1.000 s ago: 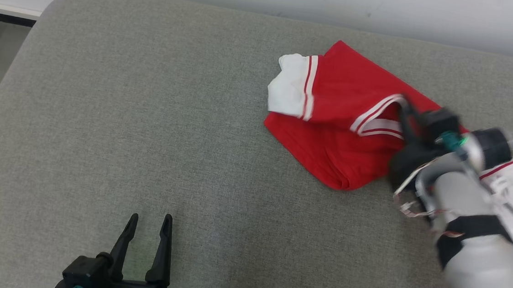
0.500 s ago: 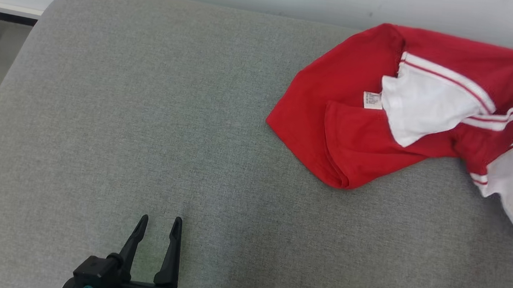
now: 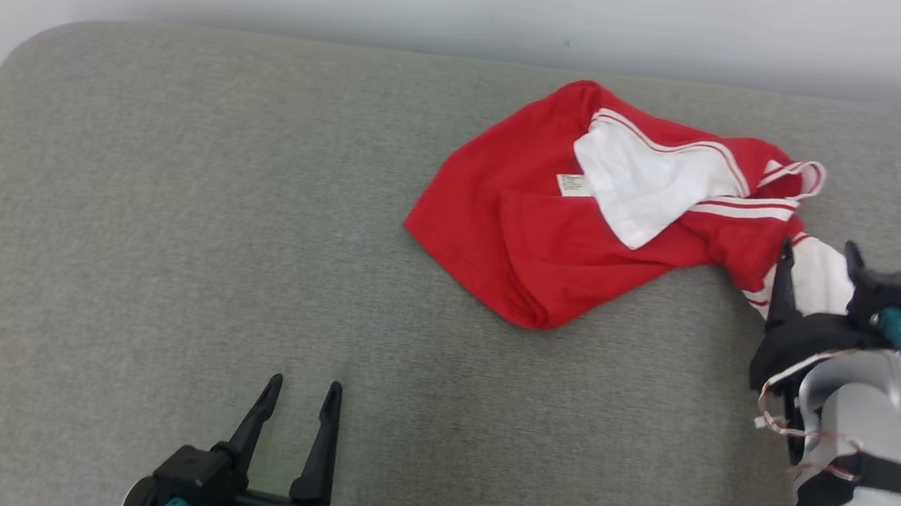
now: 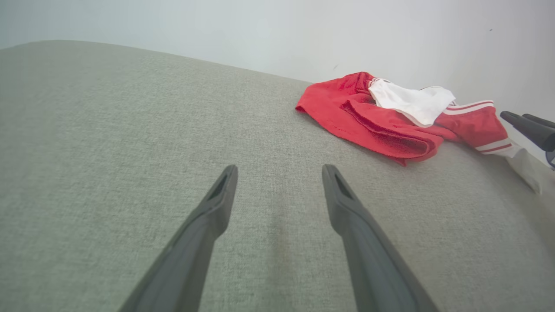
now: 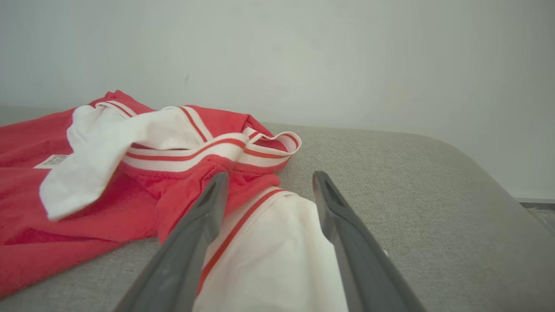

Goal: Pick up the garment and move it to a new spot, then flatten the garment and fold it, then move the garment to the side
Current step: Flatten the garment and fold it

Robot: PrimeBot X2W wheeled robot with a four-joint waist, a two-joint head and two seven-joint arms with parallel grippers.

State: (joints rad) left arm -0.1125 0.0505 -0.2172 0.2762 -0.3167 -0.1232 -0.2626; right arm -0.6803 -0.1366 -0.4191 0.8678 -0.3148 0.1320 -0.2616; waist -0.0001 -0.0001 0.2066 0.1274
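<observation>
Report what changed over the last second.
The right gripper pulled the garment open toward the robot's right, undoing the fold, then let go. It now stands open astride a white sleeve. The head view also shifted. The left gripper stayed open and idle above the cushion.

A plain indoor room, kind unclear; grey upholstered cushion [image 3: 176, 264] against a bare white wall [image 3: 438, 3]

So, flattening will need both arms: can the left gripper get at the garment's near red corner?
Probably yes. The left gripper is open, with bare grey cushion between it and the garment; the right gripper straddles the white sleeve, off to the side.
</observation>
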